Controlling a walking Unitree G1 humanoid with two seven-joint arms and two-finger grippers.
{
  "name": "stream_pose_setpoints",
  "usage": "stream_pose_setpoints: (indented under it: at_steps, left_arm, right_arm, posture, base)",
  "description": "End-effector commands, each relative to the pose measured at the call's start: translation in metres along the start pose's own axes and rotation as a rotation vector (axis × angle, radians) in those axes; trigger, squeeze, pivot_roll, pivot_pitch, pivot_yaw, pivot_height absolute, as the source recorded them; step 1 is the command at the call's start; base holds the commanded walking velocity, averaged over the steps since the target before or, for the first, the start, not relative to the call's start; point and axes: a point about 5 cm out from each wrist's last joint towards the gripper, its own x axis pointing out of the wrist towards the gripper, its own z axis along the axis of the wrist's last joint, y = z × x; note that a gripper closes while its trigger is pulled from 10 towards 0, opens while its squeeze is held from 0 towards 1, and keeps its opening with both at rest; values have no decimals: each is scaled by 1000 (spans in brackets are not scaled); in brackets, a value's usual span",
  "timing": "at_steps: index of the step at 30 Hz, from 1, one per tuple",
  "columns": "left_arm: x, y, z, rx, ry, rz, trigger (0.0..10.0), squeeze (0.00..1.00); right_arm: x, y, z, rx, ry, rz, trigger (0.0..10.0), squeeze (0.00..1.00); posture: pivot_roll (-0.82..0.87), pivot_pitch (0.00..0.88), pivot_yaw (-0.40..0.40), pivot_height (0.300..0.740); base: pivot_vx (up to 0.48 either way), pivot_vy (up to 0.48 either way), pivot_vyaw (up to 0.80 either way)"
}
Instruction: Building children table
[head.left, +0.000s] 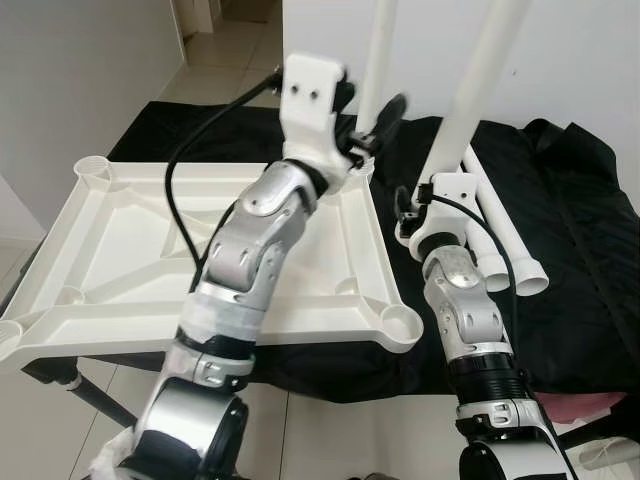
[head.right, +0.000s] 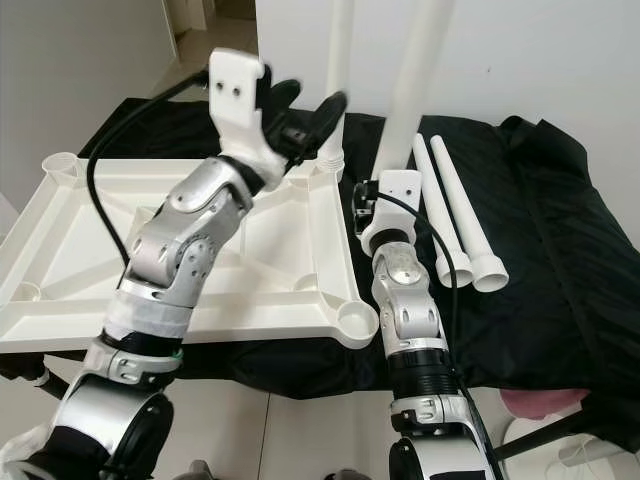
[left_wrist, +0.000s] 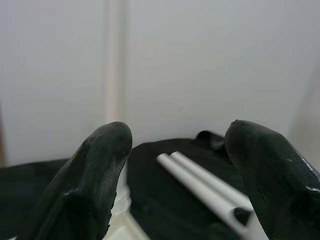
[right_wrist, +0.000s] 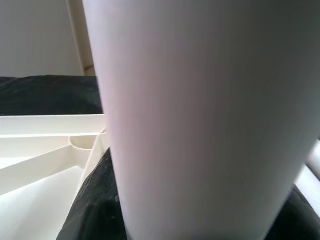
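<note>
A white children's tabletop (head.left: 120, 250) lies upside down on a black cloth, with round sockets at its corners. One white leg (head.right: 340, 70) stands upright in the far right corner socket. My left gripper (head.right: 310, 105) is open just in front of that leg, its fingers apart without touching it; in the left wrist view the leg (left_wrist: 114, 75) rises behind the fingertips (left_wrist: 107, 150). My right gripper (head.left: 418, 200) is shut on a second leg (head.left: 478, 90), held upright beside the tabletop's right edge. This leg (right_wrist: 200, 115) is very close in the right wrist view.
Two more white legs (head.left: 505, 240) lie side by side on the black cloth (head.left: 580, 260) to the right. A white wall stands directly behind. The near right corner socket (head.left: 400, 325) sits by the table's front edge. Tiled floor lies at the far left.
</note>
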Motion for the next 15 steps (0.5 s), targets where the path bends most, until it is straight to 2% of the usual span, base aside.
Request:
stream_pose_setpoints:
  at_steps: [1,9,11,15]
  left_arm:
    - [-6,5,-4,47,9,24,10000,0]
    - [-19,9,-15,74,38,40,10000,0]
    - [-26,7,-24,116,72,35,10000,0]
    - [-33,5,-32,124,104,28,10000,0]
  right_arm:
    - [-2,-4,4,11,-17,-16,10000,0]
    - [-8,-8,5,23,-41,-17,10000,0]
    - [-12,-10,3,13,-48,-11,10000,0]
    - [-17,-9,1,3,-52,25,10000,0]
  posture:
    - [-26,0,-21,740]
    - [-20,0,-31,740]
    - [-16,0,-35,740]
    - [-18,0,-31,740]
  base:
    - [0,0,0]
    - [0,0,0]
    - [0,0,0]
    - [0,0,0]
